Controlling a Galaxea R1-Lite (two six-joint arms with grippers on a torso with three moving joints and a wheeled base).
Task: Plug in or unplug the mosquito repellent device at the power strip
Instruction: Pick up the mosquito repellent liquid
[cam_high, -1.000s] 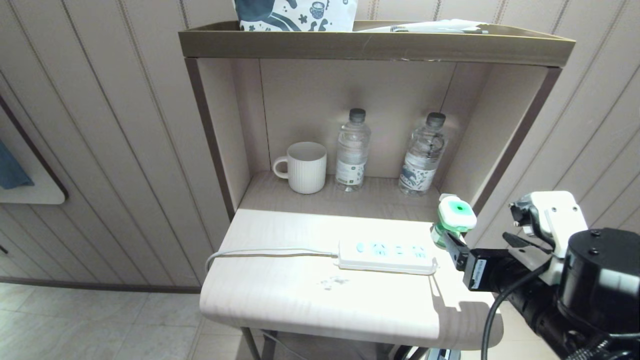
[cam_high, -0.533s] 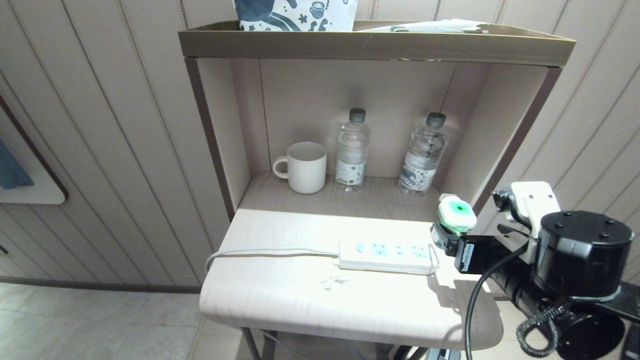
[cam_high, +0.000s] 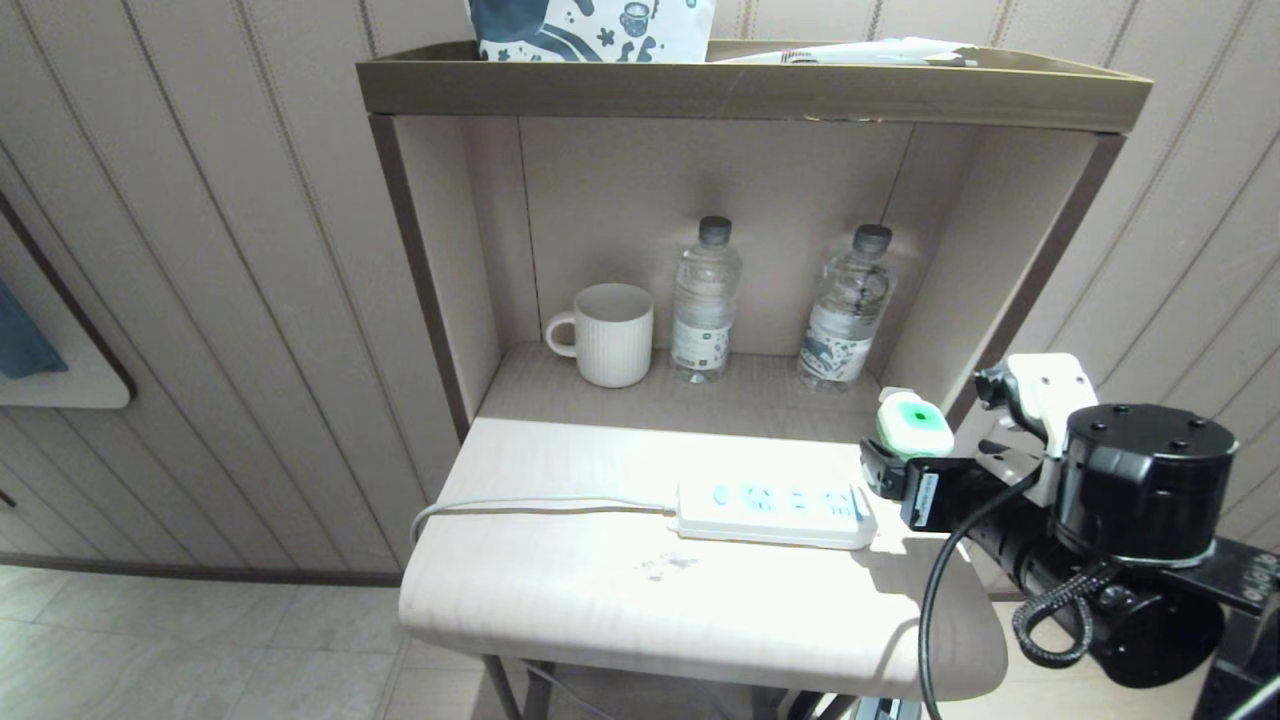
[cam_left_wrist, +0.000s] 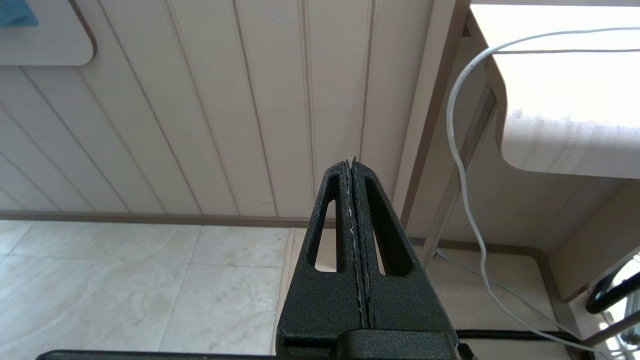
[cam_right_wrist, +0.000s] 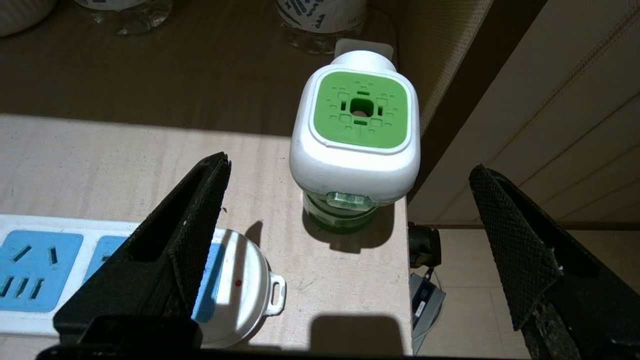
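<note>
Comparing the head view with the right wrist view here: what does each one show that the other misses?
Head view only: the whole power strip with its cord, the mug and the full water bottles at the shelf's back.

Right wrist view only: the right end effector open, fingers either side of the mosquito repellent device without touching it, and the device's patterned green top.

Both: the device standing on the table beside the strip's end, unplugged.

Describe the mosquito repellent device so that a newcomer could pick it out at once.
On the pale table, follow the power strip to its right end. Just beyond it, at the table's right edge, stands the mosquito repellent device, in front of the open right gripper. Unlike the clear water bottles behind, it is squat, white-headed and green-topped.
</note>
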